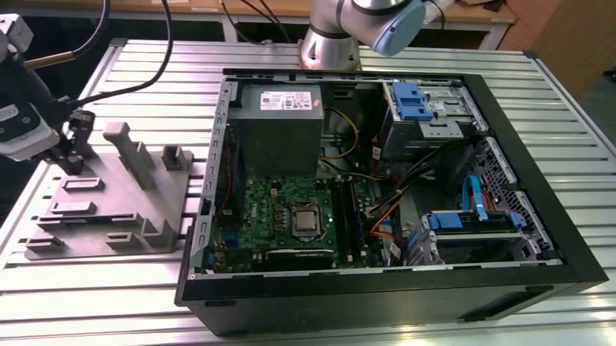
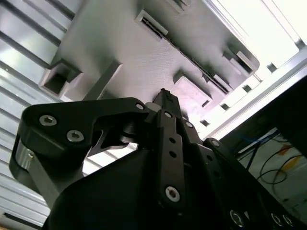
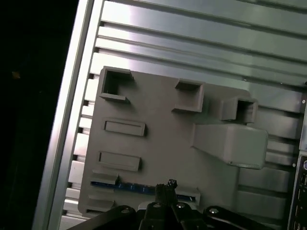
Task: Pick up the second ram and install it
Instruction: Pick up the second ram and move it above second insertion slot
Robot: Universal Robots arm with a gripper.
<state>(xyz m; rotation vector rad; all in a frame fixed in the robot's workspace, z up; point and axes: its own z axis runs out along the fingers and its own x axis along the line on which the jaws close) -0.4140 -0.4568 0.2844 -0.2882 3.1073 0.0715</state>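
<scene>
An open black computer case [image 1: 385,288] lies on the ribbed aluminium desk [image 1: 97,288]. At the exterior view's left sits a grey plastic holder tray [image 1: 144,216]. The second ram [image 3: 139,189], a thin blue-green stick, stands edge-up in a slot along one edge of the tray. The black gripper [image 3: 168,186] hangs just over it, its fingers [image 2: 165,110] drawn narrow, holding nothing.

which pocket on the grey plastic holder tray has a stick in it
The long slot beside the end effector: a dark blue-green memory stick sits in it; the other pockets look empty.
</scene>
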